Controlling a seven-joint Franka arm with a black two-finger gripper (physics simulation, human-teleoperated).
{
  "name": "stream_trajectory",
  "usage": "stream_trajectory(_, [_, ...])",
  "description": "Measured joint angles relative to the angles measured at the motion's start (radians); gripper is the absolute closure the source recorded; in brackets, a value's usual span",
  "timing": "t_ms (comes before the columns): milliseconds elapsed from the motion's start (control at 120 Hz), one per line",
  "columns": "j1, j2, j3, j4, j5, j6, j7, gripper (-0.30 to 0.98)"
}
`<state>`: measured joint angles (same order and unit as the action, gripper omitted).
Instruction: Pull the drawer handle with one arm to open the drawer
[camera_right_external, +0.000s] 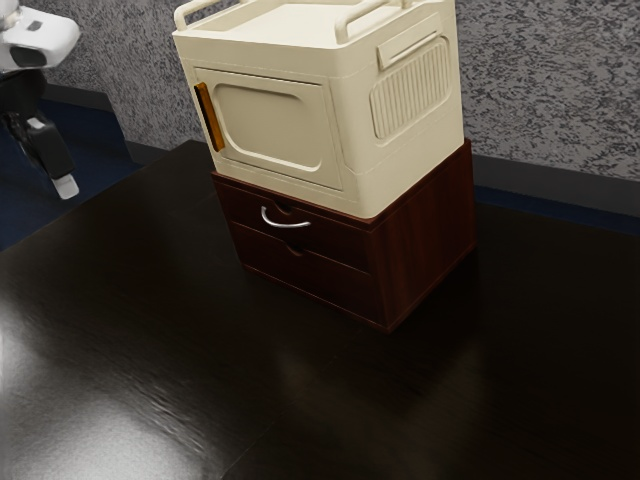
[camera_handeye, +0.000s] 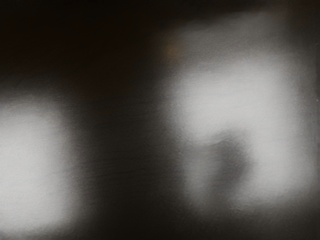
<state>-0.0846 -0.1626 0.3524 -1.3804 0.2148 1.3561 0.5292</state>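
My empty gripper (camera_right_external: 65, 187) hangs well off the cabinet (camera_right_external: 425, 237), likely for clearance; its opening I can't tell. Cabinet-front handle (camera_right_external: 287, 225) invites hooking.

No lettering I can read from my end, no label, brand or number legible to me, no sign I can make out

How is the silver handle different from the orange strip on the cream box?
The silver handle is thin and curved; the orange strip is wider and straight.
The silver handle runs mostly sideways, while the orange strip runs up and down.
The silver handle is on the top drawer; the orange strip is higher, on the cream box.
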Motion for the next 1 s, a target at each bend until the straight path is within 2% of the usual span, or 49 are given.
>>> stream_trajectory(267, [-0.077, 0.013, -0.002, -0.016, -0.033, 0.067, 0.019, 0.0])
stream_trajectory(333, [-0.078, 0.01, 0.006, -0.033, -0.061, 0.068, 0.027, 0.0])
stream_trajectory(483, [-0.08, 0.012, 0.004, -0.036, -0.086, 0.11, 0.144, 0.0])
stream_trajectory(633, [-0.138, 0.013, 0.002, -0.114, -0.068, 0.172, 0.269, 0.0])
stream_trajectory(1000, [-0.173, 0.007, 0.004, -0.309, -0.04, 0.368, 0.474, 0.0])
